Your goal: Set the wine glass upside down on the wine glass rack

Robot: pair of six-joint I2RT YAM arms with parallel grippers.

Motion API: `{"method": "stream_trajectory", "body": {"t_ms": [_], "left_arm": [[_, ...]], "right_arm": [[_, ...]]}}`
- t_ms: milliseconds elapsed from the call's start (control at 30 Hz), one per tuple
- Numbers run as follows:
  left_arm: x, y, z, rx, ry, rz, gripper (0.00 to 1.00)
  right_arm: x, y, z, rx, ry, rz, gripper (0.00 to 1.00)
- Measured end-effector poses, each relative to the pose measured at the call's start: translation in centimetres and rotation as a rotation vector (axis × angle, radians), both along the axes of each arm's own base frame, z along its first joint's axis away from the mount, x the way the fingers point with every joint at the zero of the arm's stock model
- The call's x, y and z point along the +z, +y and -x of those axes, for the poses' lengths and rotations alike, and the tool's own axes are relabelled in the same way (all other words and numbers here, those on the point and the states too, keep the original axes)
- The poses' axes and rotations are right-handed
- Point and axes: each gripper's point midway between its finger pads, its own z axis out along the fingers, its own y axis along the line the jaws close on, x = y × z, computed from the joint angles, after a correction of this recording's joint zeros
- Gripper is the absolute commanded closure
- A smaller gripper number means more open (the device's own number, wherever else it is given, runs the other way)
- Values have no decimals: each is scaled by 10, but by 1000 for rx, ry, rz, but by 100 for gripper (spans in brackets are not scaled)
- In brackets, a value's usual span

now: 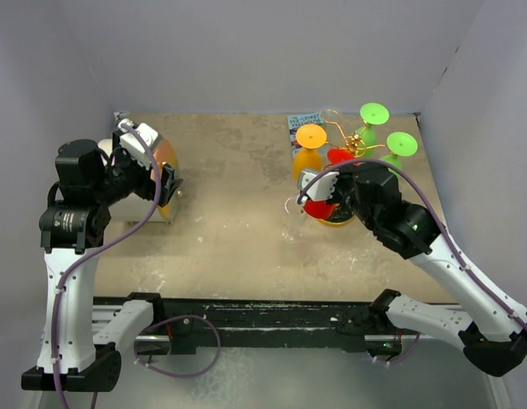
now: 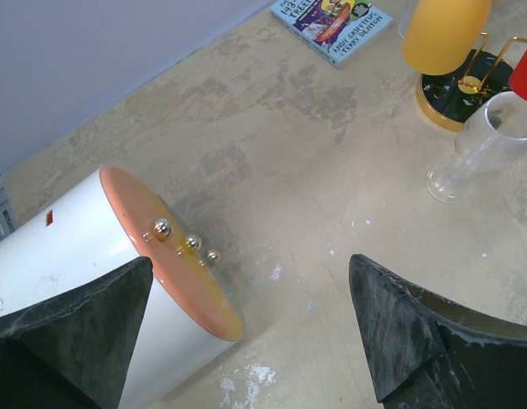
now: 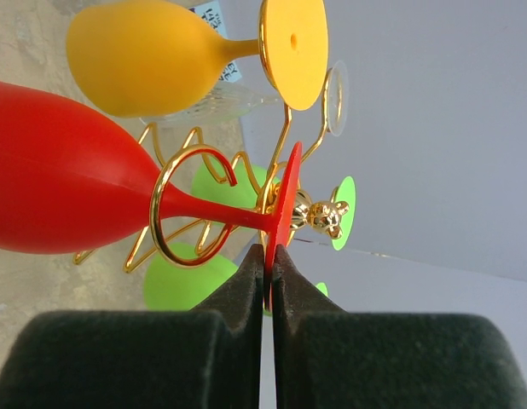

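The red wine glass (image 3: 67,179) hung inverted, stem passing through a gold loop of the wine glass rack (image 3: 321,216), foot rim pinched in the right claw (image 3: 268,273).

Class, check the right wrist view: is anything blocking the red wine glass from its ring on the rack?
Nothing visible. The red wine glass has its stem inside the rack's gold loop, right gripper pinching its foot.
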Motion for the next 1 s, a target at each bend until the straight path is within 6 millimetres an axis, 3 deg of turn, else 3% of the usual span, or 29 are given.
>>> {"method": "stream_trajectory", "body": {"t_ms": [267, 333, 600, 1000], "left_arm": [[0, 0, 0, -3, -1, 1, 1], [0, -1, 0, -4, -1, 2, 1], [0, -1, 1, -8, -4, -3, 1], [1, -1, 0, -12, -8, -8, 1]], "right_arm": [[-2, 0, 3, 5, 13, -1, 94], [-2, -1, 3, 4, 12, -1, 100], [3, 0, 2, 17, -3, 17, 100], [-2, 5, 6, 115, 14, 142, 100]]}}
